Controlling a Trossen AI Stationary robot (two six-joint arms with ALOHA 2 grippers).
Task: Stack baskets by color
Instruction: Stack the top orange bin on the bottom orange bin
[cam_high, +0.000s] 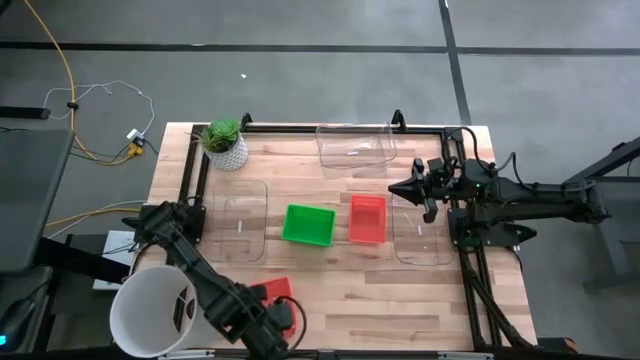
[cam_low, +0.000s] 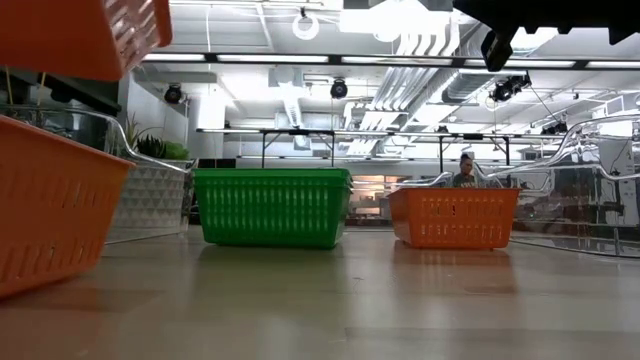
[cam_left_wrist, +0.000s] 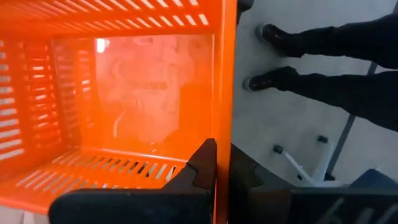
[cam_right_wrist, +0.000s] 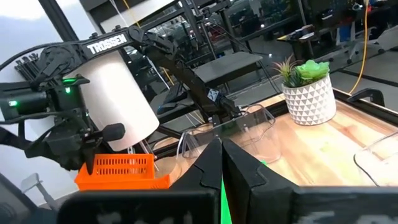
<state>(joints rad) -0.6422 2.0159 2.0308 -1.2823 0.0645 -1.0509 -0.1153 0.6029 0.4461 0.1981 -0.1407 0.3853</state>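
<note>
Red basket (cam_left_wrist: 118, 93) pinched by its rim in the left gripper (cam_left_wrist: 221, 171) near the table's front edge, green basket (cam_high: 308, 223) and second red basket (cam_high: 367, 218) just beside the empty, closed right gripper (cam_high: 398, 187)

The left arm reaches to the near edge of the table with its gripper (cam_left_wrist: 222, 163) clamped on the rim of a red basket (cam_left_wrist: 118, 93), while the right arm waits at the right side — its gripper (cam_high: 400, 186) is closed and holds nothing
</note>
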